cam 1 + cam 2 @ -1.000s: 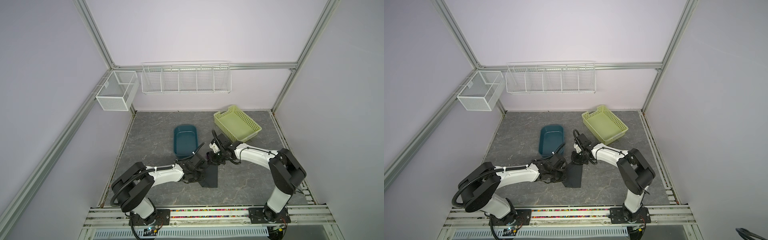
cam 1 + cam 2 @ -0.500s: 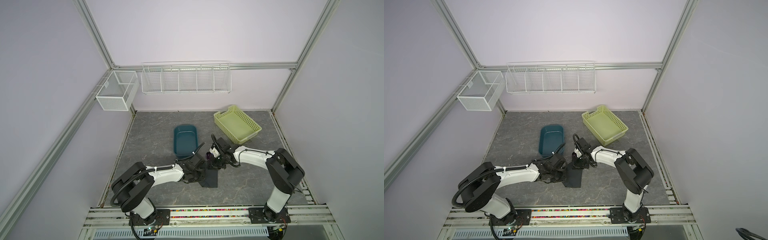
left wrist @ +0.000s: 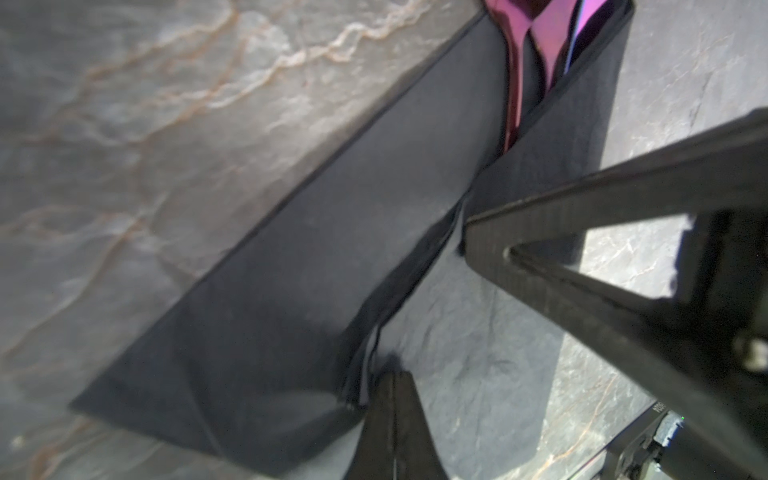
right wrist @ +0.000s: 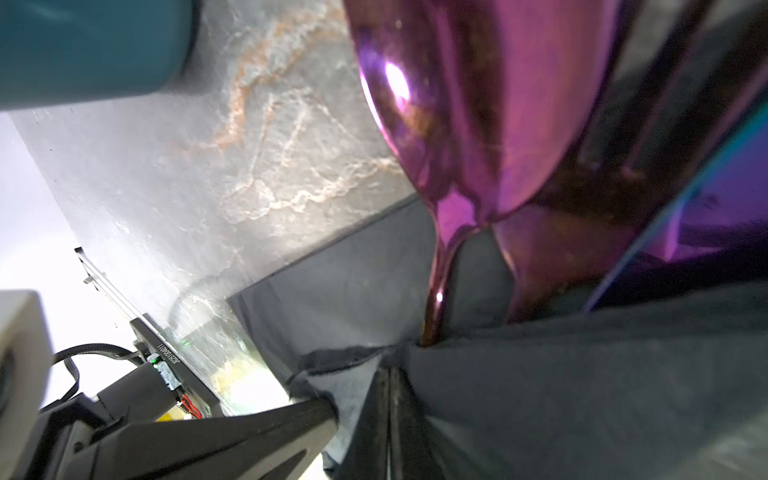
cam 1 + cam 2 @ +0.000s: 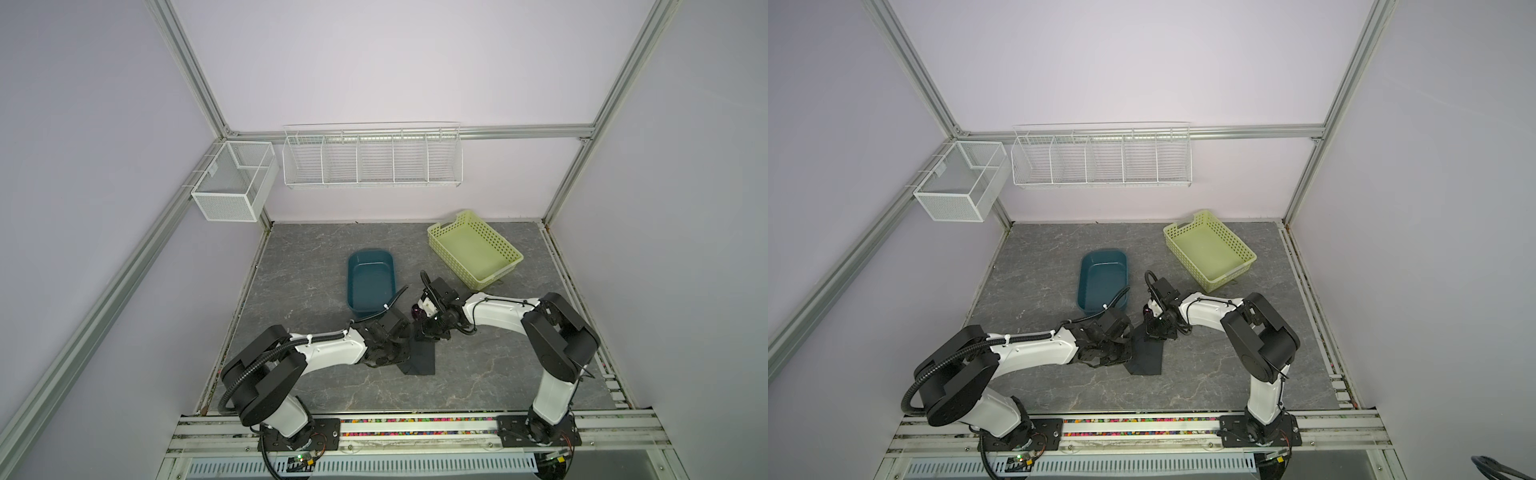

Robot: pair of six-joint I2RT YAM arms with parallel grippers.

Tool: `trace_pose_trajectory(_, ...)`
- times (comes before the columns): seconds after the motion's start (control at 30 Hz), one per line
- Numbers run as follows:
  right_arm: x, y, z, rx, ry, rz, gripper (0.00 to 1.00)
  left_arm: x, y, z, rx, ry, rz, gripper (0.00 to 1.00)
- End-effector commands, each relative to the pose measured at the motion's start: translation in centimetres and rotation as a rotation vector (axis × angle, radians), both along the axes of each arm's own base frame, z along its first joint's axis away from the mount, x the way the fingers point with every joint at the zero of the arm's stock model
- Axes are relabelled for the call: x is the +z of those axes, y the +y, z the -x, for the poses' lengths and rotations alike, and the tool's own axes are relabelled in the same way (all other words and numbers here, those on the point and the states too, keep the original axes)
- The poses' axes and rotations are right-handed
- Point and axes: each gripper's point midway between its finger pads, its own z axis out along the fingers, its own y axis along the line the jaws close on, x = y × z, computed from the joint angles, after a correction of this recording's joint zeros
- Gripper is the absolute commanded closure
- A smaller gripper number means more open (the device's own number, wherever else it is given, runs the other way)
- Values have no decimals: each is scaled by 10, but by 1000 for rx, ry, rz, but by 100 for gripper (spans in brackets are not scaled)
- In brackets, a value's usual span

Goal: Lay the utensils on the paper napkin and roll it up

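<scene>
- Jaws of the left gripper (image 3: 428, 301) pinch a fold of the paper napkin (image 5: 421, 359), mid-table; the wrist view shows it best.
- Inside, the utensils (image 3: 548, 37), purple heads poking out.
- Over to the right gripper (image 4: 357, 390): clamped on the napkin edge.

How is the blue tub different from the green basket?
The teal tub has solid walls and rounded corners; the yellow-green basket has walls full of holes and square corners. The tub is dark, the basket pale. The tub sits nearer the middle of the table, the basket toward the back right corner. Both are open on top and empty.
</scene>
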Motion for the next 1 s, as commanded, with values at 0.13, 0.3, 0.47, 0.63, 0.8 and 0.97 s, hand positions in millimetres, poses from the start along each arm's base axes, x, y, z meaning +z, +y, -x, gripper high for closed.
trace_pose_trajectory(0.13, -23, -12, 13, 24, 31, 61, 93, 32, 35, -14, 96, -61, 31, 86)
trace_pose_trajectory(0.3, -24, -12, 15, 33, 35, 62, 93, 41, 64, -17, 157, -93, 5, 73)
trace_pose_trajectory(0.47, -23, -11, 15, 34, 35, 57, 93, 35, 76, -10, 166, -87, 7, 62)
trace_pose_trajectory(0.63, -24, -9, 15, 37, 38, 52, 93, 18, 71, -3, 179, -41, 71, 52)
trace_pose_trajectory(0.8, -24, -9, 14, 34, 38, 50, 93, 8, 62, 1, 183, 7, 128, 51)
trace_pose_trajectory(0.97, -24, -8, 15, 33, 37, 48, 93, -2, 54, 5, 181, 50, 165, 51)
